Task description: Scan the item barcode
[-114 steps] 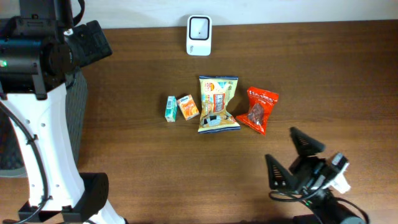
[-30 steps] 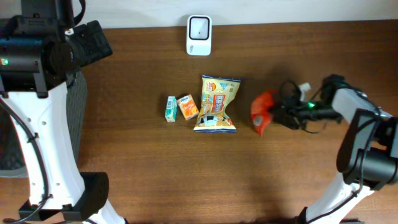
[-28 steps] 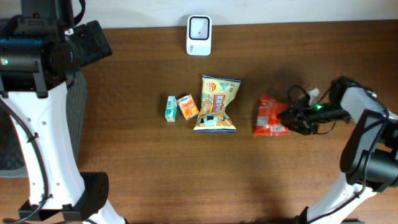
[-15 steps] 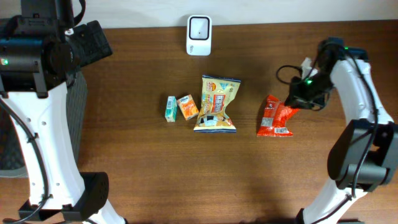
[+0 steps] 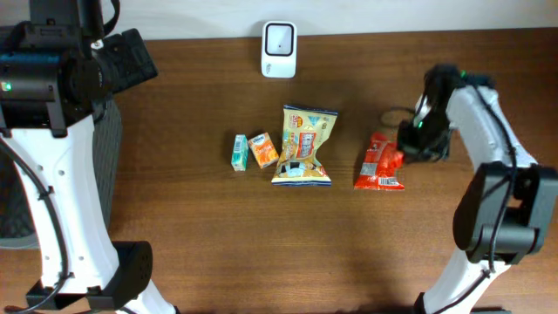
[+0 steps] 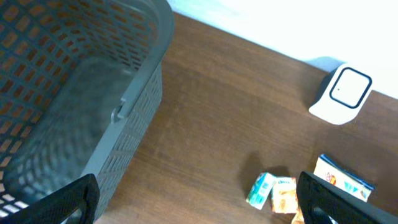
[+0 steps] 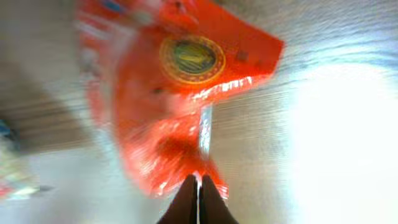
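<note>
The red snack packet (image 5: 380,162) lies right of the table's centre, its top edge pinched by my right gripper (image 5: 407,146). In the right wrist view the packet (image 7: 168,93) covers the upper left and middle of the frame, blurred. The right gripper (image 7: 199,198) there has its dark fingertips pressed together on the packet's crimped edge. No barcode can be made out on the packet. The white scanner (image 5: 279,49) stands at the table's far edge, also in the left wrist view (image 6: 342,94). My left gripper (image 6: 199,202) hangs open high over the table's left side, holding nothing.
A yellow snack bag (image 5: 303,146), a small orange box (image 5: 263,150) and a small teal box (image 5: 240,152) lie in a row at the centre. A grey mesh basket (image 6: 134,93) stands at the left edge, beside the left arm's white base (image 5: 61,201).
My right gripper has shut on the red packet's edge. The right arm swung from the right side round to the packet's far side, and the packet turned and slid a little to the right.
</note>
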`<state>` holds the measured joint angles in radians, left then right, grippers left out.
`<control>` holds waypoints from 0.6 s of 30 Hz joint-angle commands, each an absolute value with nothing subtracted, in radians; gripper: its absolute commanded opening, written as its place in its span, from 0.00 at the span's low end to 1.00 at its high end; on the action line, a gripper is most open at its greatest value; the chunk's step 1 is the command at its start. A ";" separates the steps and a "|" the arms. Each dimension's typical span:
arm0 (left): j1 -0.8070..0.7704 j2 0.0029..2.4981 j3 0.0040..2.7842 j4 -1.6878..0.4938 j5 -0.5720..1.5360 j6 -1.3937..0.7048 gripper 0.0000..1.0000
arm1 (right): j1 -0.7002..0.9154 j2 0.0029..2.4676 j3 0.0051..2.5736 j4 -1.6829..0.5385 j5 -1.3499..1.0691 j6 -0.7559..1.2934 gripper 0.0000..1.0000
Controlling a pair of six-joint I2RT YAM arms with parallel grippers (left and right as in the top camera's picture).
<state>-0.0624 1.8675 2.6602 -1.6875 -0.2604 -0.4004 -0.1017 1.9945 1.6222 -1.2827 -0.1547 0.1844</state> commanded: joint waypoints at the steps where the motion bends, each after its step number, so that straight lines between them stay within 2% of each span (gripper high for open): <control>1: -0.062 1.868 2.659 -1.688 -0.266 -0.389 0.99 | -0.075 1.982 1.736 -1.325 -0.184 0.181 0.04; 5: -0.062 1.868 2.659 -1.688 -0.266 -0.389 0.99 | -0.027 1.989 1.685 -1.256 -0.187 0.166 0.04; 12: -0.062 1.868 2.659 -1.688 -0.266 -0.389 0.99 | -0.001 1.989 1.372 -0.965 -0.111 0.242 0.04; 16: -0.062 1.868 2.659 -1.688 -0.266 -0.389 0.99 | -0.001 1.988 1.356 -0.984 -0.078 0.242 0.04; 18: -0.062 1.868 2.659 -1.688 -0.266 -0.389 0.99 | -0.001 1.988 1.507 -1.143 -0.074 0.241 0.04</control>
<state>-0.0624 1.8675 2.6602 -1.6871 -0.2600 -0.4004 -0.0036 1.9896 1.3933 -1.0370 -0.1165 0.2340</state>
